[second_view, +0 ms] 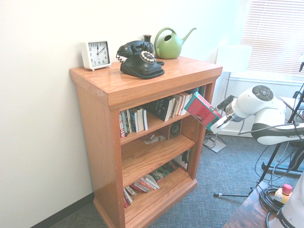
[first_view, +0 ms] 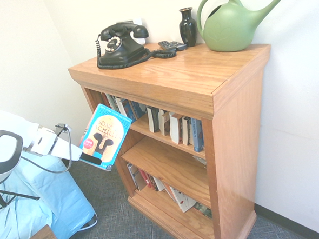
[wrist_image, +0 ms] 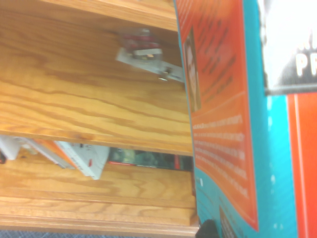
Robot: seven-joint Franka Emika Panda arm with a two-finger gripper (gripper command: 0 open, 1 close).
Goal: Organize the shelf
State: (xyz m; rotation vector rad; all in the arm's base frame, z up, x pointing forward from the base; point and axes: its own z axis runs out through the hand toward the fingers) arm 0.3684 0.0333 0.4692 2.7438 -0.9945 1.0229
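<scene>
Before the shelf point(first_view: 212, 89), tilted in mid-air, a blue paperback point(first_view: 104, 135) sits pinched in the jaws

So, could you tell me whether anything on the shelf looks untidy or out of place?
Yes: on the shelf's bottom tier most of the books lean at a slant rather than stand upright, and the middle tier holds only a few loose items.

You can read little here. The turquoise paperback with two dark silhouettes on its cover point(first_view: 103, 135) carries large dark title letters, of which only "ON" and "CH" come through clearly. In the wrist view its orange back panel point(wrist_image: 218, 114) holds lines of white print too blurred to read, and white capitals "PR" stand on a dark band beside it. The square white alarm clock point(second_view: 96, 53) shows numerals, several of them legible.
</scene>
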